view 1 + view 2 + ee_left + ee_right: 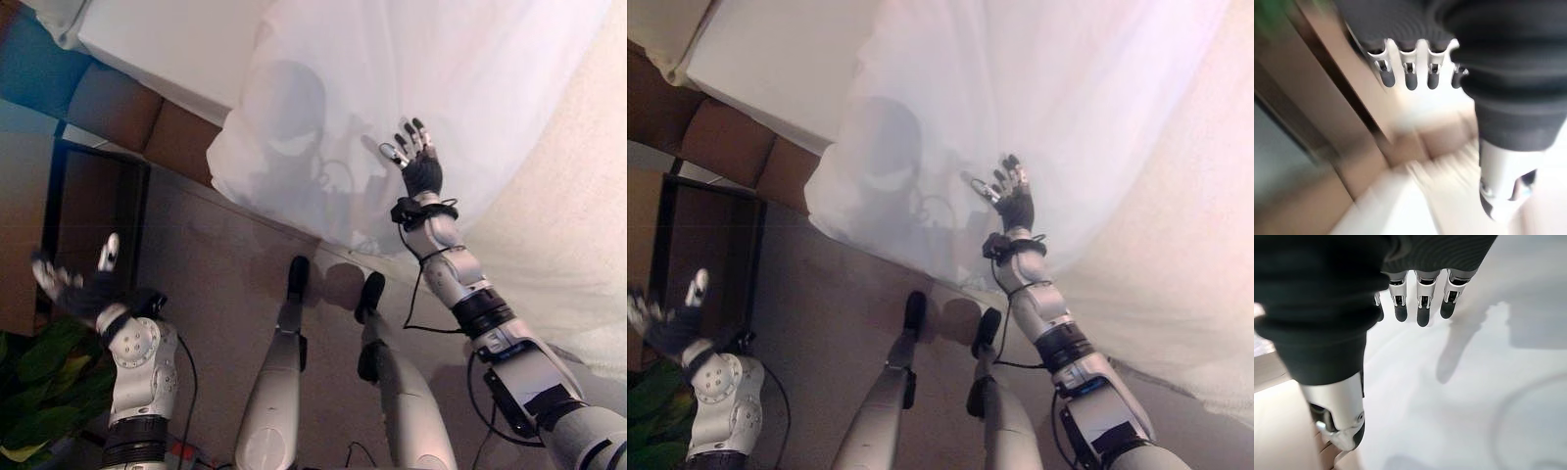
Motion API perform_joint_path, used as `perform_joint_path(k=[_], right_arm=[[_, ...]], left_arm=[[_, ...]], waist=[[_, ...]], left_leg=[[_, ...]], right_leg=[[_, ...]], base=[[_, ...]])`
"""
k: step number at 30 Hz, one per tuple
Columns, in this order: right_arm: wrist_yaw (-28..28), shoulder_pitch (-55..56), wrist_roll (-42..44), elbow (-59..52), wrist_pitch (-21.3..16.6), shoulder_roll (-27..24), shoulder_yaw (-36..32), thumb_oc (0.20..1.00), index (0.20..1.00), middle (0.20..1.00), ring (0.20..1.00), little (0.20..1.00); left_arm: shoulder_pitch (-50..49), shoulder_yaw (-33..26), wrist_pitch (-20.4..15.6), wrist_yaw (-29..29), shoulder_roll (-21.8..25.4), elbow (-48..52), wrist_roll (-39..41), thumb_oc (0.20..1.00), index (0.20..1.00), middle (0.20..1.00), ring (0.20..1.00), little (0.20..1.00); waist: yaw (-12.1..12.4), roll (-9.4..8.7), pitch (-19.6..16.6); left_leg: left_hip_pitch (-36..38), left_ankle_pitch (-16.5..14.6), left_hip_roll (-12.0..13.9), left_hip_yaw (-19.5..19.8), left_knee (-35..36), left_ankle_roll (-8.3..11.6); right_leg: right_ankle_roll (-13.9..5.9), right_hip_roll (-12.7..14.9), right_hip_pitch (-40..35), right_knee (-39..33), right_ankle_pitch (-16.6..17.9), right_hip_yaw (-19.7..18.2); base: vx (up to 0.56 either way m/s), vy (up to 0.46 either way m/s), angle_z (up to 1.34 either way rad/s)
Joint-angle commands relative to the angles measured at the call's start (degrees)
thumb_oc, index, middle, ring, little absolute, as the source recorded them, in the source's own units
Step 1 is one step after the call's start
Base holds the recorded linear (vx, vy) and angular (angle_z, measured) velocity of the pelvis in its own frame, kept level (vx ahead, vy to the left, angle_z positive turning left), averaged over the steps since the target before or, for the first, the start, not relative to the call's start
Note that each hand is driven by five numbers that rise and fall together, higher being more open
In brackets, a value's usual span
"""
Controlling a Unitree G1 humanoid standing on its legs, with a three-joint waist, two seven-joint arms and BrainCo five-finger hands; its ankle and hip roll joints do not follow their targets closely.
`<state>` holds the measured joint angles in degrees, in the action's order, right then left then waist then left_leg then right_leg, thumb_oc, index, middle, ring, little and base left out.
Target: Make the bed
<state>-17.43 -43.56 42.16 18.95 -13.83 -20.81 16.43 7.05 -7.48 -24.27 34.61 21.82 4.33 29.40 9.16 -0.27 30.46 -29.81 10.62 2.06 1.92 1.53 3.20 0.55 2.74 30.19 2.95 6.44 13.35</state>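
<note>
A white sheet (pixel 411 88) covers the bed and hangs over its near edge in a rounded fold. My right hand (pixel 419 162) reaches out over the sheet near that edge, fingers (pixel 1420 308) straight and spread, holding nothing. It hovers above the cloth, its shadow falling on the sheet. My left hand (pixel 73 284) is off to the side at the lower left, away from the bed, with its fingers (pixel 1408 81) straight and nothing in it. A white pillow or bare mattress part (pixel 176 44) lies at the upper left.
A brown bed frame or headboard (pixel 127 113) runs along the left of the bed. A dark wooden cabinet (pixel 83 211) stands beside it on the grey carpet (pixel 216 274). A green plant (pixel 39 377) sits at the lower left by my left arm.
</note>
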Motion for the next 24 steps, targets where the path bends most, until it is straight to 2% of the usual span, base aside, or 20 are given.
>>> perform_joint_path(k=[1,5,8,12,14,16,18,19,24], right_arm=[[5.73,-0.13,0.07,-6.59,-4.42,-0.99,0.75,1.0,1.0,1.0,1.0,1.0],[8.11,-1.95,0.69,-4.55,-4.08,0.41,1.26,1.0,1.0,1.0,1.0,1.0],[8.26,-5.26,1.58,-0.4,-3.28,1.84,3.46,1.0,1.0,1.0,1.0,1.0],[7.61,-7.47,4.06,3.22,-2.97,2.77,6.51,1.0,1.0,1.0,1.0,1.0],[7.76,-7.69,4.7,3.54,-2.93,2.74,7.01,1.0,1.0,1.0,1.0,1.0],[7.49,-8.34,6.14,4.42,-3.16,3.74,7.66,1.0,1.0,1.0,1.0,1.0],[7.35,-8.71,6.62,4.92,-3.28,3.97,7.75,1.0,1.0,1.0,1.0,1.0],[6.91,-10.19,7.72,6.31,-3.49,4.37,7.8,1.0,1.0,1.0,1.0,1.0],[5.53,-13.63,13.33,12.21,-3.73,7.01,7.75,1.0,1.0,1.0,1.0,1.0]], left_arm=[[5.14,2.59,-3.21,-22.4,4.56,8.08,19.81,1.0,1.0,1.0,1.0,1.0],[14.63,8.98,-0.23,-31.31,9.53,11.39,25.54,1.0,1.0,1.0,1.0,1.0],[24.53,19.28,1.92,-35.33,13.28,12.73,33.27,1.0,1.0,1.0,1.0,1.0],[34.84,30.36,4.29,-37.98,17.7,9.4,40.43,1.0,1.0,1.0,1.0,1.0],[36.1,31.63,4.55,-38.15,17.81,7.82,41.89,1.0,1.0,1.0,1.0,1.0],[38.07,33.31,5.34,-36.43,13.21,0.27,44.76,1.0,1.0,1.0,1.0,1.0],[38.74,32.75,5.07,-35.65,11.65,-2.21,44.27,1.0,1.0,1.0,1.0,1.0],[40.37,31.75,4.99,-33.87,8.72,-8.18,44.14,1.0,1.0,1.0,1.0,1.0],[44.81,28.09,3.63,-28.05,3.51,-21.12,42.22,1.0,1.0,1.0,1.0,1.0]], waist=[[-2.29,2.36,-0.67],[-3.43,2.58,-0.67],[-4.42,2.42,-0.67],[-5.73,1.84,-0.67],[-5.97,1.71,-0.67],[-6.84,1.05,-0.67],[-7.01,0.85,-0.67],[-7.28,0.45,-0.67],[-7.74,-0.5,-0.67]], left_leg=[[3.29,-4.08,-4.66,-1.78,1.02,0.13],[3.55,-4.14,-4.76,-2.02,1.29,0.31],[3.62,-4.0,-4.63,-2.45,1.44,0.28],[3.24,-3.91,-4.43,-2.98,1.33,0.02],[3.15,-3.87,-4.44,-3.13,1.3,-0.06],[2.48,-3.97,-4.41,-3.38,0.85,-0.33],[2.24,-4.06,-4.4,-3.46,0.72,-0.39],[1.56,-4.29,-4.47,-3.6,0.07,-0.51],[-0.3,-4.99,-4.45,-4.21,-1.93,-0.52]], right_leg=[[-5.76,0.73,-2.14,1.4,-4.61,0.65],[-5.84,0.7,-2.22,1.26,-4.49,0.16],[-5.96,0.57,-2.1,1.14,-4.0,-0.37],[-6.2,0.48,-1.41,1.13,-3.48,-1.11],[-6.28,0.44,-1.17,1.13,-3.38,-1.31],[-6.41,0.38,-0.34,1.38,-3.22,-1.76],[-6.42,0.35,-0.03,1.45,-3.23,-1.86],[-6.45,0.27,0.53,1.52,-3.11,-2.21],[-6.62,0.22,1.65,1.22,-2.59,-2.85]], base=[[-0.03,0.035,0.03],[-0.03,0.039,0.03],[-0.02,0.044,-0.04],[0.0,0.033,-0.06],[0.01,0.026,-0.19],[0.01,0.036,-0.17],[0.01,0.024,-0.06],[0.02,0.028,-0.05],[0.02,0.026,-0.12]])
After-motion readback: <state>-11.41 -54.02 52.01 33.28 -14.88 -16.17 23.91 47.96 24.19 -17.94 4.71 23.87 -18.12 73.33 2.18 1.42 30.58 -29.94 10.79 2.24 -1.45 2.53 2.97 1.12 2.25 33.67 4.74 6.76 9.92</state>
